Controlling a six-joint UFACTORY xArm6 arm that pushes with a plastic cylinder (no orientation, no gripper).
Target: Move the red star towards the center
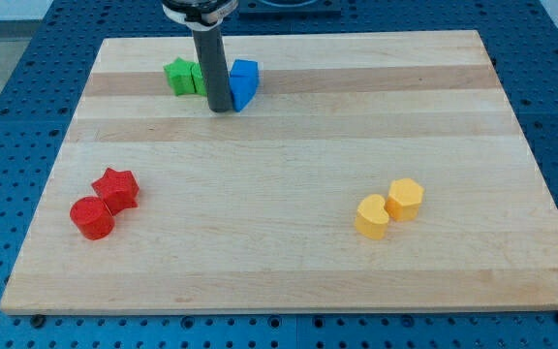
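Note:
The red star (116, 187) lies near the view's left edge of the wooden board (289, 252), below mid-height. A red cylinder (92, 217) touches it at its lower left. My tip (220, 109) is far from them, near the view's top, left of centre. It stands right beside a blue block (244, 82) on its right and a green cube (200, 78) just behind it, with a green star (178, 75) further left.
A yellow hexagonal block (406, 198) and a rounded yellow block (372, 216) sit together at the view's lower right. The board lies on a blue perforated table (8, 116).

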